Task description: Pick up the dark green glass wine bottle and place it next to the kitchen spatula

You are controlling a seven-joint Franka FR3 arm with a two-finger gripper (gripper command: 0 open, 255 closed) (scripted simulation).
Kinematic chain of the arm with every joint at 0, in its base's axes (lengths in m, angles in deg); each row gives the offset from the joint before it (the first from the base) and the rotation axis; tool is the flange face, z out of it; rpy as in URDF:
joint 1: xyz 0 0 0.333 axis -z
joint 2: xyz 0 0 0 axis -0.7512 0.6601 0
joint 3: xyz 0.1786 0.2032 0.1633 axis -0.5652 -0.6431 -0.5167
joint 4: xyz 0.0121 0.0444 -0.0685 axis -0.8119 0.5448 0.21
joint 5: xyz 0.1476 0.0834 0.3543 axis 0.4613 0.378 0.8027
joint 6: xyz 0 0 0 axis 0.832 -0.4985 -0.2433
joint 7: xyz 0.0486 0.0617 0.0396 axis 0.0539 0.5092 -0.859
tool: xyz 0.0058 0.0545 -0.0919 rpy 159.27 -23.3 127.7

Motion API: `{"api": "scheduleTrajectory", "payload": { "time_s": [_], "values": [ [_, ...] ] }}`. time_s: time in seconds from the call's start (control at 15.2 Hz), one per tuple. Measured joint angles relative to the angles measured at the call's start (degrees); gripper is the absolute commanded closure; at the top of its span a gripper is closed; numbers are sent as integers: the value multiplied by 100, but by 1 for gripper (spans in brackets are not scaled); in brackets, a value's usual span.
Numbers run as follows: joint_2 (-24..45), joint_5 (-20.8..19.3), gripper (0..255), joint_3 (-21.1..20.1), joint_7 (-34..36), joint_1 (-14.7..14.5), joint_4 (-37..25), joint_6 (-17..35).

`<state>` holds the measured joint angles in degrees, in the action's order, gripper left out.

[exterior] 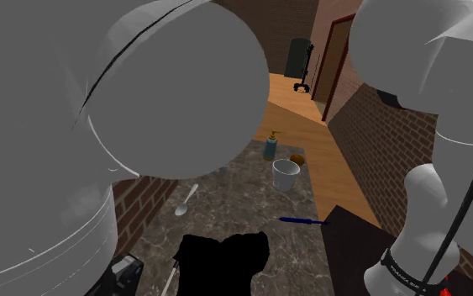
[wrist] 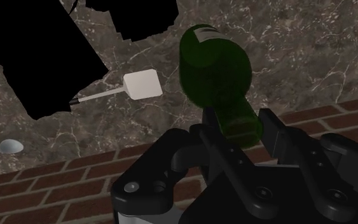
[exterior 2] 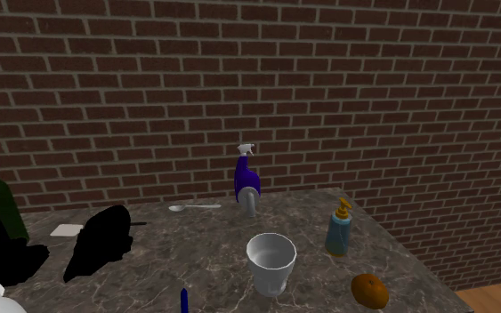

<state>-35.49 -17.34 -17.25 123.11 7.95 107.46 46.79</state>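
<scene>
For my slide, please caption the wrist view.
End effector clasps dark green wine bottle by the neck above a marbled counter with a white spatula.

One each: green bottle [wrist: 214,67], spatula [wrist: 142,84], spoon [exterior 2: 179,208], cup [exterior 2: 270,260], spray bottle [exterior 2: 247,185], soap pump [exterior 2: 338,233], orange [exterior 2: 369,290], blue pen [exterior: 303,220].

Pretty sure this is a home kitchen counter

Dark veined stone-look worktop [exterior 2: 195,258] right up against a brick wall [exterior 2: 328,89], with a spoon [exterior 2: 193,207], a white spatula [wrist: 142,84], a cup [exterior 2: 270,262], a pump soap bottle [exterior 2: 339,229], a blue spray bottle [exterior 2: 246,182] and an orange fruit [exterior 2: 369,290] on it (usual house clutter), plus a wood floor [exterior: 297,101] running to a brown door [exterior: 331,67]
</scene>
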Motion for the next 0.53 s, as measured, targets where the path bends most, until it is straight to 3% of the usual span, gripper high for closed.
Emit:
{"api": "scheduleTrajectory", "payload": {
  "time_s": [0.53],
  "values": [
    [6,24,0,-1,-24,-6,-127,-207]
  ]
}}
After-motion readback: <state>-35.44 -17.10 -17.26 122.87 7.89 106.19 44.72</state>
